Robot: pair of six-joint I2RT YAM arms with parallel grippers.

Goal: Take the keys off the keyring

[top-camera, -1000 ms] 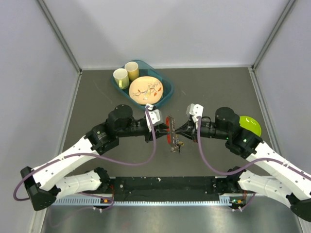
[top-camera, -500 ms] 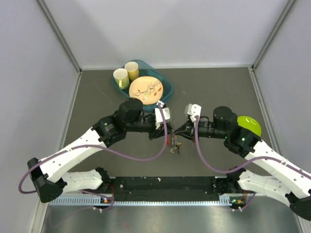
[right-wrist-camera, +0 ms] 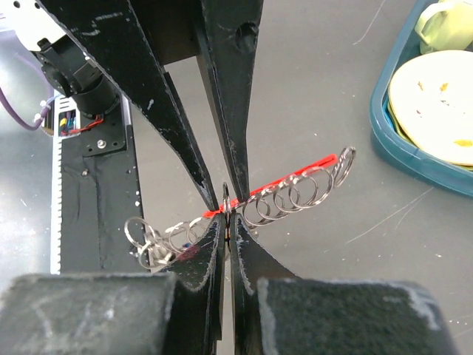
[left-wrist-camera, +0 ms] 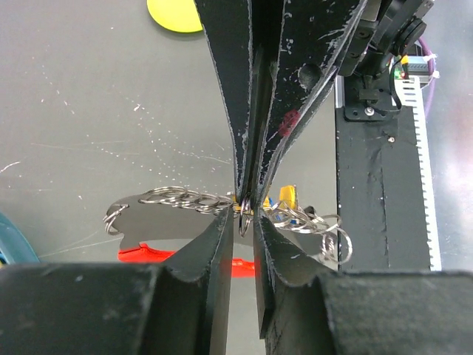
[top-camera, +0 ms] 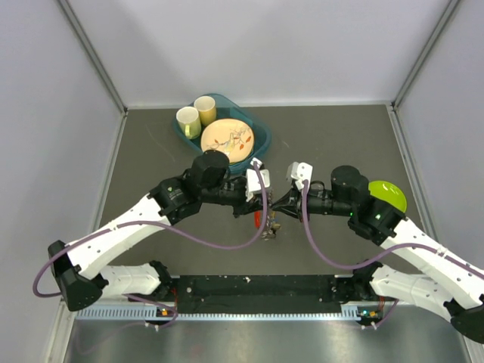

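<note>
Left end effector [left-wrist-camera: 242, 216]: narrow, nipped onto one loop of the keyring [left-wrist-camera: 185, 198] mid-chain. Right end effector [right-wrist-camera: 227, 222]: likewise pinched shut on a loop, tip to tip with left. Long axis crosswise to both tips. Keys [left-wrist-camera: 287, 196] bunched just base-side of the pinch. Equally near both; probably work keys off toward the bases.

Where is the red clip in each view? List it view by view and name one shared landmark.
Top external: clip mid-table, below the tray.
Left wrist: low and left of centre, partly hidden.
Right wrist: a thin red strip near centre, behind the rings.
Shared landmark: the teal tray, at the left edge in the left wrist view and the right edge in the right wrist view.
</note>
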